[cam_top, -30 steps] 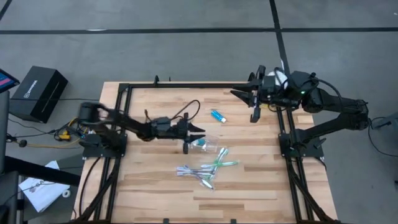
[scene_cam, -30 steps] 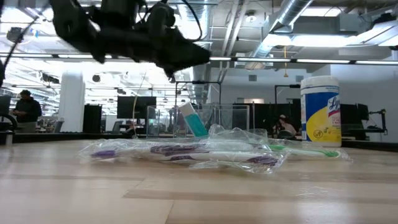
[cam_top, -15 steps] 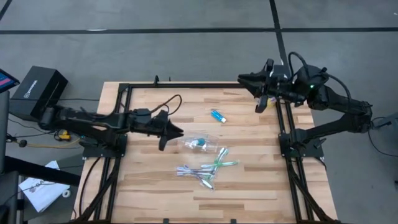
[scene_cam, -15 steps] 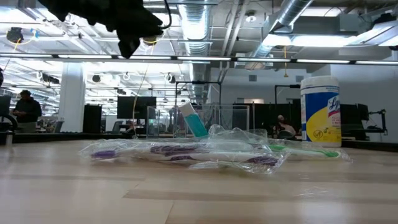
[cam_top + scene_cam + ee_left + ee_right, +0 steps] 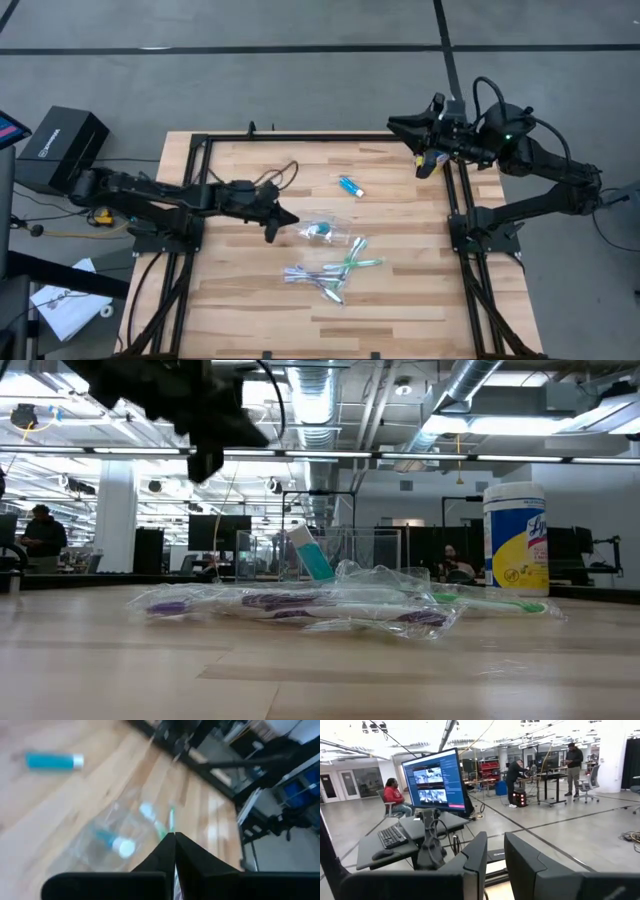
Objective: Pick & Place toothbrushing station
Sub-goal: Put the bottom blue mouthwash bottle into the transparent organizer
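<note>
The clear cup (image 5: 320, 231) lies on its side at the table's middle with a blue, white-capped tube (image 5: 112, 842) inside; the low view shows it too (image 5: 335, 565). A second blue tube (image 5: 350, 186) lies farther back. Several wrapped green and purple-white toothbrushes (image 5: 330, 272) lie flat on the near side of the cup. My left gripper (image 5: 282, 219) hangs shut and empty above the table, just left of the cup, its fingertips (image 5: 174, 837) together. My right gripper (image 5: 412, 137) waits raised at the far right corner, its fingers (image 5: 495, 855) slightly apart with nothing between them.
A white-lidded yellow-and-blue canister (image 5: 515, 540) stands toward the far right. A black frame (image 5: 300, 137) runs along the table's far edge and sides. Bare wood (image 5: 240, 300) lies at the near left. People and desks show in the room beyond.
My left gripper has drawn back from the cup toward the table's left edge, rolled about its own line and shut on nothing. The cup and the tube in it have stayed where they were. My right gripper has shifted slightly toward the far right.
</note>
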